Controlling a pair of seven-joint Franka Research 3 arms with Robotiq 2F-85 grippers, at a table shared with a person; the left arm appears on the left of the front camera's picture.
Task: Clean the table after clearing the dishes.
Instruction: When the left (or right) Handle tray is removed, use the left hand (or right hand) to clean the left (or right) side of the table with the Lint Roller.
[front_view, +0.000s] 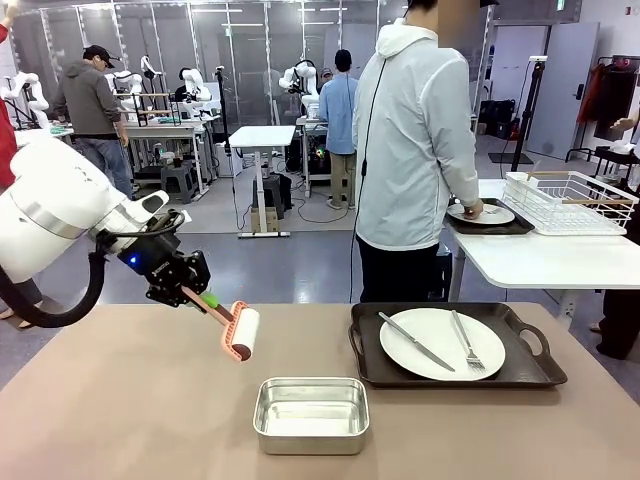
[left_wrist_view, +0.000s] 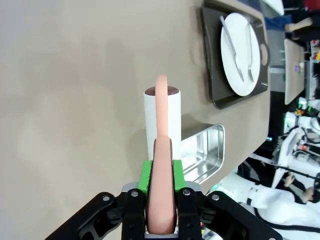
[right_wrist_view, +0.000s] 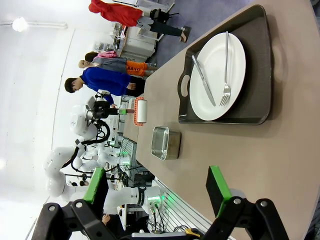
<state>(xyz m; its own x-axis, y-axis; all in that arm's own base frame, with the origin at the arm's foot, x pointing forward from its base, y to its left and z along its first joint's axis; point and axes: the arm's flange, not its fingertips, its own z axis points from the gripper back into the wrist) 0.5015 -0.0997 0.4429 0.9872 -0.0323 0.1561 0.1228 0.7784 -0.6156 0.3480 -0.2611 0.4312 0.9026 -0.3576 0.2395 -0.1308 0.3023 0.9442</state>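
Left jaws clamped on the lint roller (front_view: 240, 333) over the worktop (front_view: 120, 400); one tray of dishes not yet cleared.

Left jaws were closed on the roller's pink handle, green pads either side, so the white roll stuck out straight ahead of them, tilted down toward the bare taupe surface; contact could not be made out. The steel pan (front_view: 311, 413) sat just beyond the roll, to one side. Farther past the jaws lay the dark tray (front_view: 365, 365) with a plate (front_view: 442, 343), knife and fork, on the worktop. Right jaws stood wide open with nothing between them, the same tray well ahead of them. The second tray (front_view: 520, 226) rested on the white side table, far from both jaws, the person's hand (front_view: 470, 208) on its plate. Judged: the roller was gripped in readiness, with wiping likely to start before the near tray goes.
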